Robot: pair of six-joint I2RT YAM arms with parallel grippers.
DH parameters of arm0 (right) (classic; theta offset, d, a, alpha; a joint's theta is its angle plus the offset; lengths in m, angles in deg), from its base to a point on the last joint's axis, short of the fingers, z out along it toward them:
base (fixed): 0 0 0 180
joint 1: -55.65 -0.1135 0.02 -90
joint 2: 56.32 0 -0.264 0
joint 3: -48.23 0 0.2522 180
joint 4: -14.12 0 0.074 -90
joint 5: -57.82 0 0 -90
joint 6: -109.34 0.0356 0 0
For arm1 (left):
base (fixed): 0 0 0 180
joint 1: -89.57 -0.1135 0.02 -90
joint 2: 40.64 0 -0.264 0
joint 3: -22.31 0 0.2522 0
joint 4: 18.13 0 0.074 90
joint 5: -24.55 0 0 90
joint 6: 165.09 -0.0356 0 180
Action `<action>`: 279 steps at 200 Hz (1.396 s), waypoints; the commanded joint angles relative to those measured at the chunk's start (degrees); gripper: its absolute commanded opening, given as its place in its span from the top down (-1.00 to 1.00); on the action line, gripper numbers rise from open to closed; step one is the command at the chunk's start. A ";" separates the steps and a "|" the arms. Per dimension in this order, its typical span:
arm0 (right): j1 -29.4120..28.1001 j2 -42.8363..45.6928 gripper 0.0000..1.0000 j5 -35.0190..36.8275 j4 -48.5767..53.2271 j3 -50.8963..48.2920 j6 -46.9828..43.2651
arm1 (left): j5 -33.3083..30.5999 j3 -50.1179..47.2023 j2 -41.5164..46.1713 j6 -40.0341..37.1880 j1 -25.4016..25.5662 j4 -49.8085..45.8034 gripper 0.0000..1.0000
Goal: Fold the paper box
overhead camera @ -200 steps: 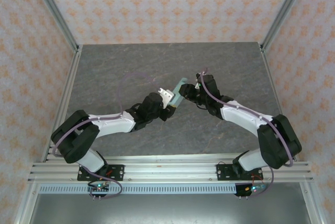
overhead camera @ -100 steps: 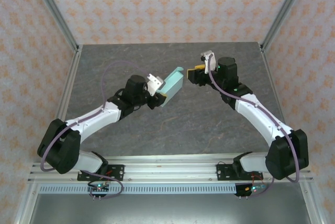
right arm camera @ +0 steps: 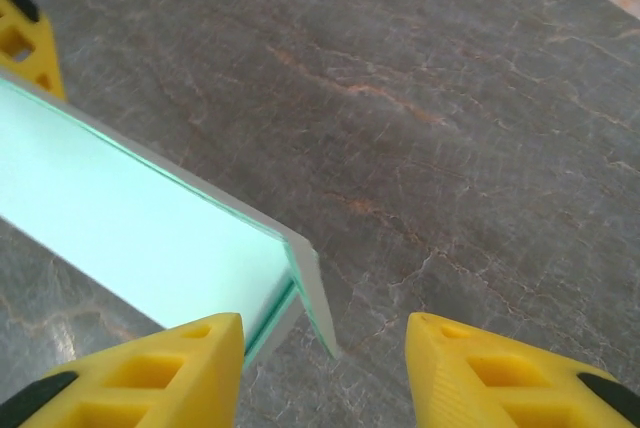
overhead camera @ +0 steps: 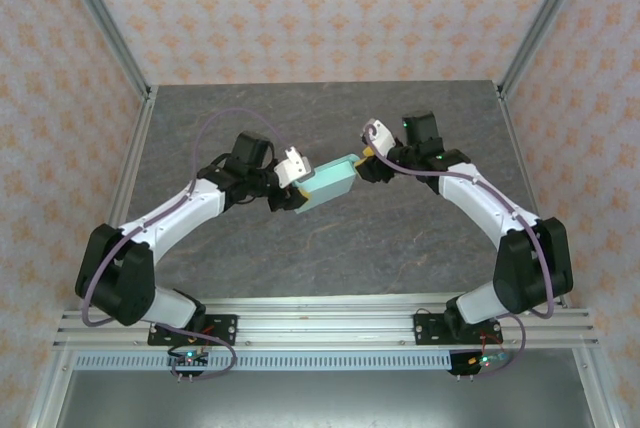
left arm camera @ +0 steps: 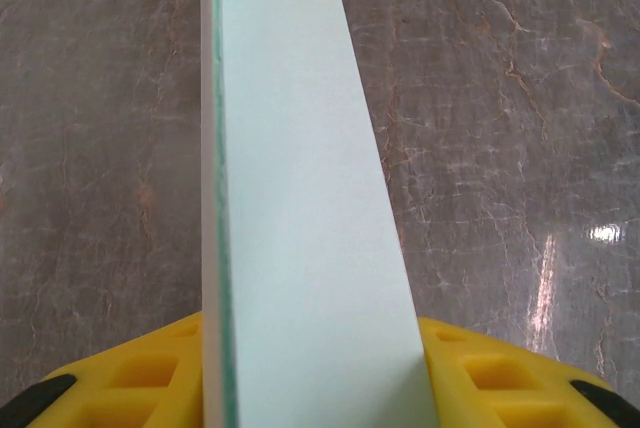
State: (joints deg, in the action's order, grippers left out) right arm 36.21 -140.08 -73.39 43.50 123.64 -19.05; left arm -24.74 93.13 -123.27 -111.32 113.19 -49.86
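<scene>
The paper box (overhead camera: 327, 184) is a pale mint-blue folded box, held above the grey table with its long side pointing right and slightly away. My left gripper (overhead camera: 297, 186) is shut on its left end; in the left wrist view the paper box (left arm camera: 300, 198) runs up out of the left gripper (left arm camera: 310, 383), pressed between both yellow fingers (left arm camera: 500, 378). My right gripper (overhead camera: 366, 162) is open at the box's right end. In the right wrist view the box's end corner (right arm camera: 300, 278) lies between the jaws of the right gripper (right arm camera: 323, 368), beside the left fingertip (right arm camera: 170, 363), with a gap to the other.
The grey marbled table (overhead camera: 430, 238) lies under both arms. Aluminium frame rails (overhead camera: 330, 318) run along the near edge, and posts stand at the back corners. Patterned walls enclose the sides and back.
The left arm has carried the box left and laid it flatter. The right gripper pulled back from the box, then returned to its right end.
</scene>
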 commanded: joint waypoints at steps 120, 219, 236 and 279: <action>-0.06 -2.90 0.63 0.72 6.20 3.08 -3.03 | 5.17 3.76 -4.63 -5.52 -0.22 -3.49 0.53; -4.95 -3.05 1.00 17.90 9.35 6.85 18.62 | 0.03 3.50 -5.26 -2.17 -0.24 -0.23 0.52; -7.13 -3.43 1.00 23.29 11.83 8.76 26.25 | -0.62 3.67 -5.75 -1.51 -0.15 0.50 0.52; -11.02 -4.43 0.99 32.44 14.62 9.83 38.62 | -1.30 5.20 -8.10 -0.30 -0.23 0.22 0.52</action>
State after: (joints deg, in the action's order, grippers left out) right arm 26.48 -144.04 -48.76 54.80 132.06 8.82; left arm -23.13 96.30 -129.65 -113.48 113.19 -50.28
